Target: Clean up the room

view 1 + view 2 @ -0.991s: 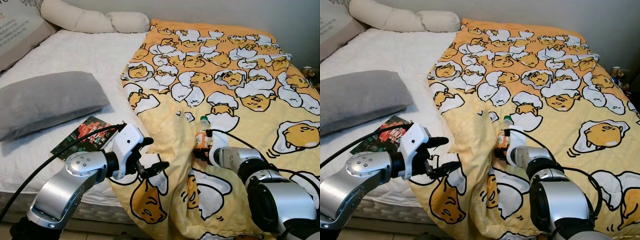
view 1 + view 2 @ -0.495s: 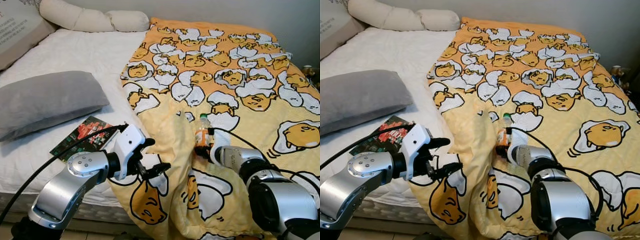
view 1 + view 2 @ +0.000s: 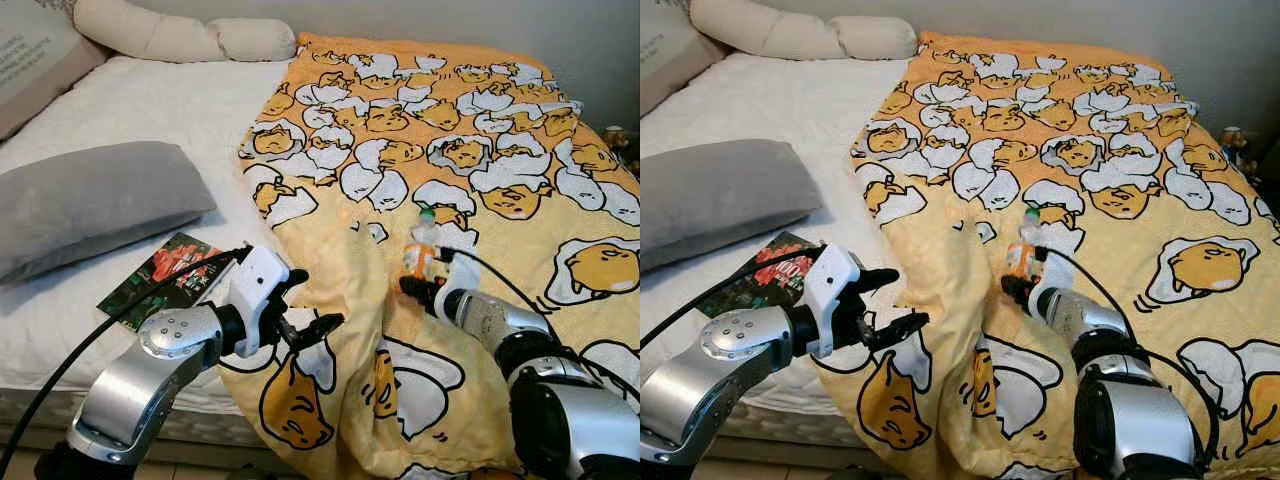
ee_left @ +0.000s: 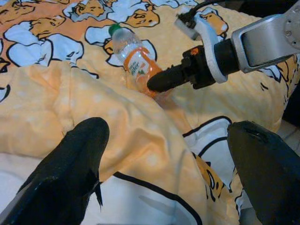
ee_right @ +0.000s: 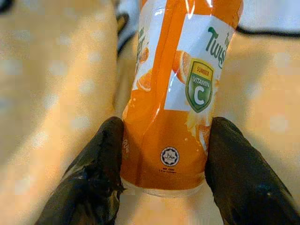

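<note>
A: The right gripper (image 3: 1021,285) has its two fingers closed on the base of the bottle (image 3: 420,252), one on each side of the orange label. The bottle leans well over on the blanket (image 3: 480,160), green cap tilted away from the robot, near the blanket's middle fold.

B: And the left gripper (image 3: 312,310)?

A: Fingers spread wide, holding nothing. It hovers at the blanket's near edge, where the cloth hangs off the bed, well apart from the bottle.

B: So which step is this?

A: I'd judge it the pick-up of the bottle: gripped, but not yet clear of the blanket.

B: Next?

A: Likely a lift straight up, keeping the squeeze firm, since the grip sits low and the bottle could tip further. A book (image 3: 165,277) lies beside the blanket's left edge, below the grey pillow (image 3: 90,205); probably that waits its turn.
</note>
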{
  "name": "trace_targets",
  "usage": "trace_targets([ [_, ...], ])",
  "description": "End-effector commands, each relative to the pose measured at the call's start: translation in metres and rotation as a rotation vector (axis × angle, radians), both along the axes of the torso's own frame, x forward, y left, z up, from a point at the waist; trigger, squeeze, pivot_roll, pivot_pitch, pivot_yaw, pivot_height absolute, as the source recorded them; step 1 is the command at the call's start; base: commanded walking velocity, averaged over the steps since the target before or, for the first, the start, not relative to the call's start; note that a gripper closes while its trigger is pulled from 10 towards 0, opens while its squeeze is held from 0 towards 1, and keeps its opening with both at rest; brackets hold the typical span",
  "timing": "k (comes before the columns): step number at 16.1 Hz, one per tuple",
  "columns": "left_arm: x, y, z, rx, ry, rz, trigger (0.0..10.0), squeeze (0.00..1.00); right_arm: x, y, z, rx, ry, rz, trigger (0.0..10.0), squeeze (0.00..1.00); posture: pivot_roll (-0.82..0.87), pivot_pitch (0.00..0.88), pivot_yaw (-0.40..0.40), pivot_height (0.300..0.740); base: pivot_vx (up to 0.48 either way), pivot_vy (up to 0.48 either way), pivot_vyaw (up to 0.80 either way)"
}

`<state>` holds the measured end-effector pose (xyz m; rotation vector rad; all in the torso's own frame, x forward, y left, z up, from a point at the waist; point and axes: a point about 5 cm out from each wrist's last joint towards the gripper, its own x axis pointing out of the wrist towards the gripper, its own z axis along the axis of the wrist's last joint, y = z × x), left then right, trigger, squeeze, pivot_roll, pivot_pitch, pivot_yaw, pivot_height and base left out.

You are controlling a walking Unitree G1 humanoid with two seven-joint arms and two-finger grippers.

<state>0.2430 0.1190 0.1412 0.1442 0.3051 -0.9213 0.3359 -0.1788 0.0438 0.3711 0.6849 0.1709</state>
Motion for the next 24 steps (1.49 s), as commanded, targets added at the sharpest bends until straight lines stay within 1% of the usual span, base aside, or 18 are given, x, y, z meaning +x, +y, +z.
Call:
trace_targets([
  [1,0.007,0.004,0.005,-0.003,-0.044,0.050,10.0,0.00,0.009,-0.006,0.018,0.052,-0.136,-0.026,0.0,0.00,0.02,0.000,0.012,0.740,0.000,0.000,0.00],
  [2,0.008,0.005,0.006,-0.004,-0.051,0.067,10.0,0.00,0.010,-0.008,0.022,0.059,-0.169,-0.034,0.0,0.00,0.02,0.000,0.012,0.740,0.000,0.000,0.00],
  [3,0.012,0.009,0.006,-0.009,-0.076,0.132,10.0,0.00,0.009,-0.011,0.029,0.091,-0.275,-0.041,0.0,0.00,0.02,0.000,0.015,0.740,0.000,0.000,0.00],
  [4,0.014,0.012,0.007,-0.019,-0.105,0.190,10.0,0.00,0.006,-0.012,0.034,0.134,-0.355,-0.041,0.0,0.00,0.02,0.000,0.017,0.740,0.000,0.000,0.00],
  [5,0.016,0.013,0.009,-0.029,-0.123,0.220,10.0,0.00,0.003,-0.011,0.036,0.168,-0.382,-0.034,0.0,0.00,0.02,0.000,0.017,0.740,0.000,0.000,0.00],
  [6,0.018,0.016,0.012,-0.057,-0.161,0.286,10.0,0.00,-0.007,-0.011,0.041,0.251,-0.460,-0.020,0.0,0.00,0.02,0.000,0.015,0.740,0.000,0.000,0.00],
  [7,0.019,0.017,0.012,-0.080,-0.166,0.329,10.0,0.00,-0.016,-0.012,0.044,0.317,-0.508,-0.023,0.0,0.00,0.02,0.000,0.018,0.740,0.000,0.000,0.00],
  [10,0.018,0.018,0.012,-0.093,-0.184,0.372,10.0,0.00,-0.030,-0.012,0.046,0.391,-0.579,-0.018,0.0,0.00,0.02,0.000,0.018,0.740,0.000,0.000,0.00],
  [12,0.019,0.018,0.014,-0.114,-0.202,0.390,10.0,0.00,-0.035,-0.009,0.054,0.386,-0.638,-0.005,0.0,0.00,0.02,0.000,0.017,0.740,0.000,0.000,0.00],
  [13,0.018,0.018,0.017,-0.130,-0.209,0.390,10.0,0.00,-0.037,-0.007,0.061,0.344,-0.672,0.010,7.9,0.00,0.02,0.000,0.017,0.740,0.000,0.000,0.00],
  [14,0.019,0.017,0.021,-0.145,-0.222,0.398,10.0,0.00,-0.038,-0.003,0.067,0.311,-0.679,0.041,10.0,0.00,0.02,0.000,0.017,0.740,0.000,0.000,0.00],
  [15,0.018,0.018,0.022,-0.129,-0.234,0.413,10.0,0.00,-0.040,0.005,0.074,0.288,-0.695,0.081,10.0,0.00,0.02,0.000,0.017,0.740,0.000,0.000,0.00],
  [16,0.018,0.019,0.022,-0.115,-0.235,0.418,10.0,0.00,-0.041,0.008,0.076,0.270,-0.707,0.095,10.0,0.00,0.02,0.000,0.017,0.740,0.000,0.000,0.00],
  [17,0.016,0.019,0.020,-0.109,-0.242,0.439,10.0,0.00,-0.047,0.020,0.083,0.222,-0.745,0.165,10.0,0.00,0.02,0.000,0.017,0.740,0.000,0.000,0.00],
  [18,0.015,0.020,0.020,-0.114,-0.254,0.463,10.0,0.00,-0.054,0.031,0.085,0.203,-0.772,0.225,10.0,0.00,0.02,0.000,0.016,0.740,0.000,0.000,0.80],
  [20,0.010,0.021,0.019,-0.090,-0.281,0.500,10.0,0.00,-0.067,0.050,0.081,0.159,-0.761,0.308,10.0,0.00,0.03,0.000,0.011,0.740,0.000,0.000,0.80],
  [23,0.009,0.026,0.019,-0.049,-0.320,0.543,10.0,0.00,-0.077,0.058,0.073,0.139,-0.714,0.331,10.0,0.00,0.03,0.000,0.003,0.740,0.000,0.000,0.80],
  [24,0.009,0.030,0.017,-0.013,-0.334,0.592,10.0,0.00,-0.081,0.059,0.069,0.079,-0.698,0.311,10.0,0.00,0.03,0.000,0.000,0.740,0.000,0.000,0.80],
])
